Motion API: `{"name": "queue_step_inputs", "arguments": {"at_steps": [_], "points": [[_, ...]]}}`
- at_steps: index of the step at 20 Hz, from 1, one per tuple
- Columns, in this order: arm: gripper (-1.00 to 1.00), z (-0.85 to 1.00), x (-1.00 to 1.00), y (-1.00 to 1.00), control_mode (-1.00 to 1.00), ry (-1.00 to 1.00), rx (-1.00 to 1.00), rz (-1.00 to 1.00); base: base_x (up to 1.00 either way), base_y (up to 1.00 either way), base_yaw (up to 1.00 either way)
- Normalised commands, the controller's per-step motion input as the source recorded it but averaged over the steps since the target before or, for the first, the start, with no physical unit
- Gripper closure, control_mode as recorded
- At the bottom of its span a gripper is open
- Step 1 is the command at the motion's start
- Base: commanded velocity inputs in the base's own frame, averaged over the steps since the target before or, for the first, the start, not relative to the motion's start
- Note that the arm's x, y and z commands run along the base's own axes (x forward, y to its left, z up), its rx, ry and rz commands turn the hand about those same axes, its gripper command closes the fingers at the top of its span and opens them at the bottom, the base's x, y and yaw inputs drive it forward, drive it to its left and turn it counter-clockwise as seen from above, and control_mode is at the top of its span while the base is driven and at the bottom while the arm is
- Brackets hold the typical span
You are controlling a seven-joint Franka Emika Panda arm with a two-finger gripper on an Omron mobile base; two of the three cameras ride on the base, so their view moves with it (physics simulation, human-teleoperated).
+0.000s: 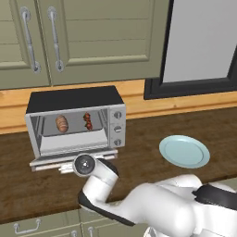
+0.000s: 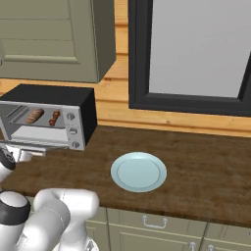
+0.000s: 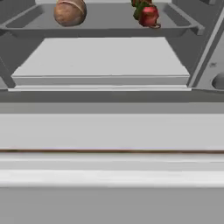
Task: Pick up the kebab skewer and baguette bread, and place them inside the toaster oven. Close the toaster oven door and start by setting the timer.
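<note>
Wood counter point(image 1: 152, 185), lower frame: baguette bread point(image 1: 62, 123) and kebab skewer point(image 1: 87, 121) sit inside toaster oven point(image 1: 74, 121); toaster oven door point(image 3: 112, 131) down, timer unset. Jaws unseen, grip state unclear.

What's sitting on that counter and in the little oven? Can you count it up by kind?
Food, in the oven: 2, bread and skewer
Appliances: 1, oven, door open
Dishes: 1, plate
Total: 4

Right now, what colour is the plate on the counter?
Pale blue-green; the plate shows best in the right base view.
</note>
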Motion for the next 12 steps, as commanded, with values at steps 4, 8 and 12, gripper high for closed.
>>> {"name": "queue_step_inputs", "arguments": {"at_steps": [4,8,12], "points": [[-1.0,0.61,0.88,-0.29,-1.0,0.0,0.0,0.0,0.0,0.0,0.0],[-1.0,0.45,0.65,-0.26,-1.0,0.0,0.0,0.0,0.0,0.0,0.0],[-1.0,0.19,0.63,-0.24,-1.0,0.0,0.0,0.0,0.0,0.0,0.0]]}}
